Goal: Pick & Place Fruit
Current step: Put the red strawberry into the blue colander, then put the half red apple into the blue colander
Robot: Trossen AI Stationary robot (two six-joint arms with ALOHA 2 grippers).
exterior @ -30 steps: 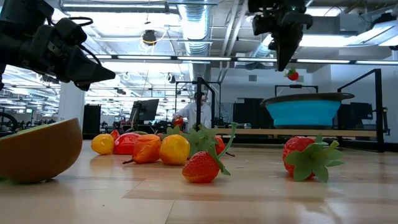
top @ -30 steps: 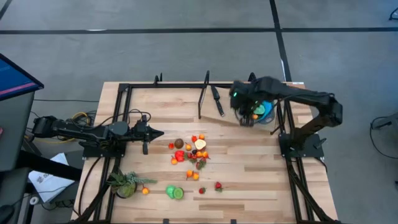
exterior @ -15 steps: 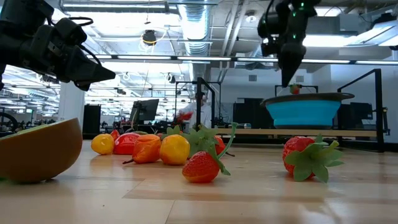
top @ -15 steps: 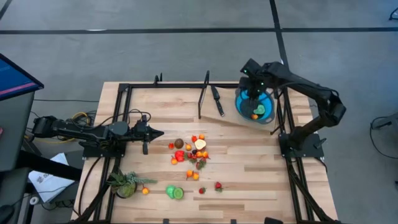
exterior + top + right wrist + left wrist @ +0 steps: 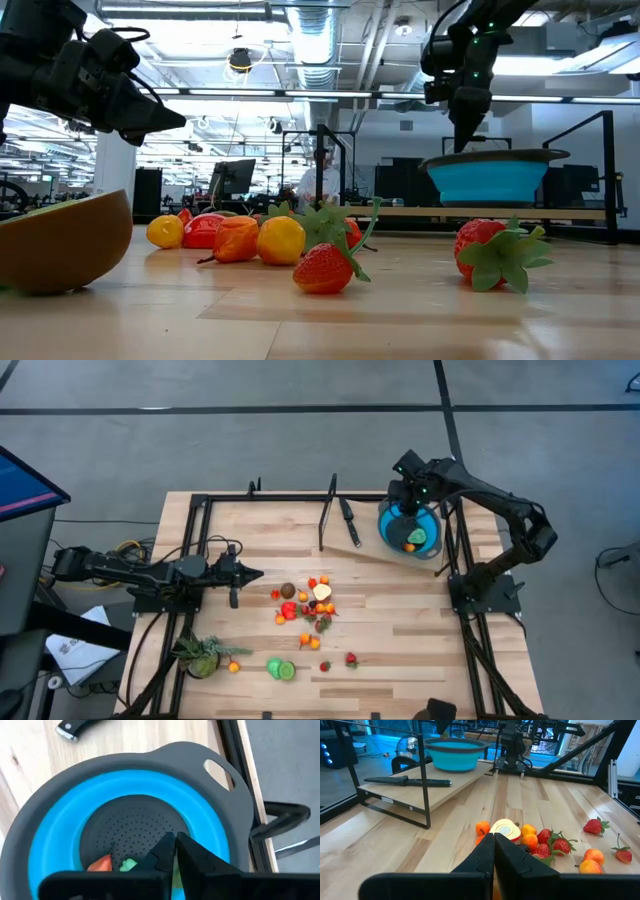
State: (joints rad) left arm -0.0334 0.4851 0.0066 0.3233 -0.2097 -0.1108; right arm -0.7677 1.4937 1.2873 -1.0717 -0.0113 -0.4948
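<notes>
Several small toy fruits (image 5: 305, 605) lie in a loose pile at mid-table; they also show in the low view (image 5: 325, 268) and the left wrist view (image 5: 535, 840). The blue bowl (image 5: 385, 525) stands at the far right and holds an orange and a green fruit (image 5: 100, 862). My right gripper (image 5: 408, 518) points down into the bowl, barely open, its tips at rim height (image 5: 462, 145). The strawberry it carried is hidden. My left gripper (image 5: 258, 572) is shut and empty, level above the table left of the pile. My right gripper has its fingers pointing down into the bowl. The bowl's rim and the fingers themselves hide any place of contact with the strawberry. Whether it still holds the strawberry, and by which part, cannot be told.
A black-handled knife (image 5: 349, 522) lies left of the bowl on a raised wooden board (image 5: 455, 782). A spiky green plant (image 5: 200, 655) and green fruit halves (image 5: 280, 670) lie near the front left. A brown fruit half (image 5: 60, 240) stands close to the low camera. Black frame rails (image 5: 200, 520) border the table.
My right gripper has gone from the bowl's near-left rim toward the far edge, over the bowl, and down. The red strawberry that hung below its fingertips has sunk behind the bowl's rim and no longer shows.
</notes>
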